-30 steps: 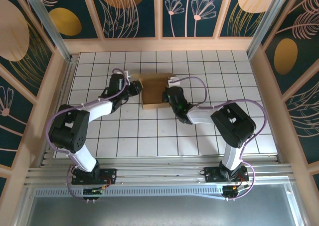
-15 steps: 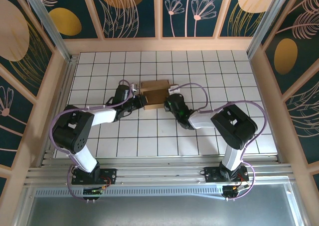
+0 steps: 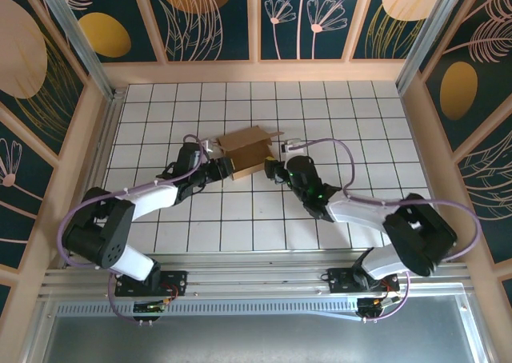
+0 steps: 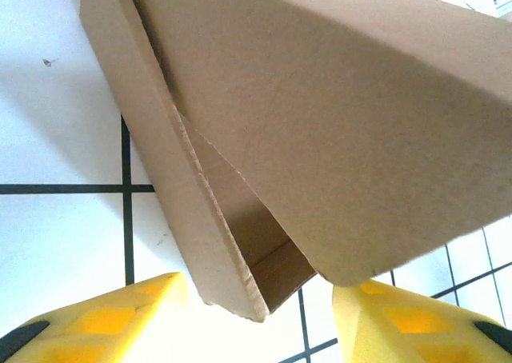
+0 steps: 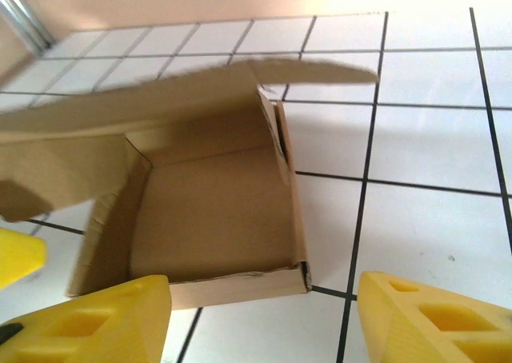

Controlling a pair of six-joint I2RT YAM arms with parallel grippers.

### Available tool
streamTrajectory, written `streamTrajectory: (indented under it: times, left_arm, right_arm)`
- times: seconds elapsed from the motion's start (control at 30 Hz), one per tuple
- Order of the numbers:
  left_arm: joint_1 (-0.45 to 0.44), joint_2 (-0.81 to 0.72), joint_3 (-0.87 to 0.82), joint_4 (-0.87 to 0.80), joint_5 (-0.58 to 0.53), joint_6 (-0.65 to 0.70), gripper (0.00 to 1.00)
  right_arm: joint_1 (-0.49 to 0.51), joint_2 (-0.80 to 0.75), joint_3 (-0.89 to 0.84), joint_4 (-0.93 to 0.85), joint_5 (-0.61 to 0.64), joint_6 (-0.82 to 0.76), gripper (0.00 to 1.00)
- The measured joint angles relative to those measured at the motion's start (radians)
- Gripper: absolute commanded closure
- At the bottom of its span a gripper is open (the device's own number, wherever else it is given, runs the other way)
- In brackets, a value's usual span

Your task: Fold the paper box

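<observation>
Left fingers (image 4: 104,323) parted, paper box (image 4: 320,123) corner between them, unclamped; right fingers (image 5: 432,319) spread wide, holding nothing

Bright, even light, washed-out glare on white tiles (image 5: 432,139), soft shadow beneath the slightly blurred paper box (image 4: 320,99).
</observation>
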Motion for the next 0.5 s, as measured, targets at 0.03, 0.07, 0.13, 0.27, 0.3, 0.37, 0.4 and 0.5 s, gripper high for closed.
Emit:
streamTrajectory:
  times: [0.03,0.07,0.13,0.27,0.3,0.37,0.4,0.5]
  left_arm:
    - [0.000,-0.020,-0.013,0.001,0.001,0.000,0.49]
    - [0.000,-0.040,-0.025,0.001,0.004,0.000,0.48]
    - [0.000,-0.093,-0.053,0.001,0.008,0.000,0.48]
    - [0.000,-0.278,-0.098,-0.052,0.010,0.000,0.48]
    - [0.000,-0.336,-0.097,-0.077,0.002,0.000,0.48]
    - [0.000,-0.441,-0.087,-0.135,-0.030,-0.001,0.49]
    - [0.000,-0.485,-0.066,-0.179,-0.060,-0.002,0.49]
    - [0.000,-0.516,0.039,-0.275,-0.145,-0.017,0.48]
  right_arm:
    - [0.000,-0.041,-0.006,-0.015,-0.020,0.000,0.34]
    - [0.000,-0.080,-0.011,-0.030,-0.039,0.001,0.34]
    - [0.001,-0.166,-0.012,-0.068,-0.074,0.008,0.34]
    - [0.001,-0.294,0.056,-0.192,-0.119,0.042,0.40]
    - [0.001,-0.293,0.104,-0.232,-0.124,0.050,0.41]
    - [-0.002,-0.258,0.229,-0.322,-0.143,0.056,0.42]
    - [-0.005,-0.217,0.320,-0.376,-0.157,0.056,0.44]
    - [-0.024,-0.066,0.576,-0.491,-0.218,0.068,0.53]
